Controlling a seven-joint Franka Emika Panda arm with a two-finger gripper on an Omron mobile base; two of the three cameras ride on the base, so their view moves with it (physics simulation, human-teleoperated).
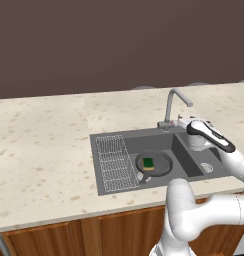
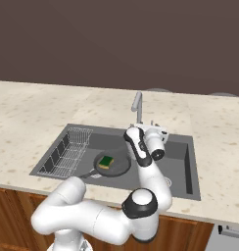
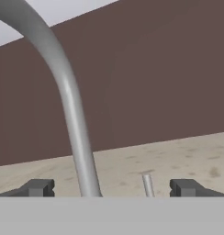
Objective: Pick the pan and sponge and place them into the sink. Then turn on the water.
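With pan (image 1: 155, 163) and sponge (image 1: 148, 163) in the sink (image 1: 109, 137), my wide, empty claw (image 3: 112, 188) nears the faucet (image 3: 68, 92); it could slip past the lever (image 3: 147, 185).

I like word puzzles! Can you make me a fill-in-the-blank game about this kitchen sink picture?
1. The sponge lies inside the ____.
2. The pan sits in the sink next to a wire ____.
3. The gripper has its jaws ____, close to the faucet.

Missing words: pan; rack; open
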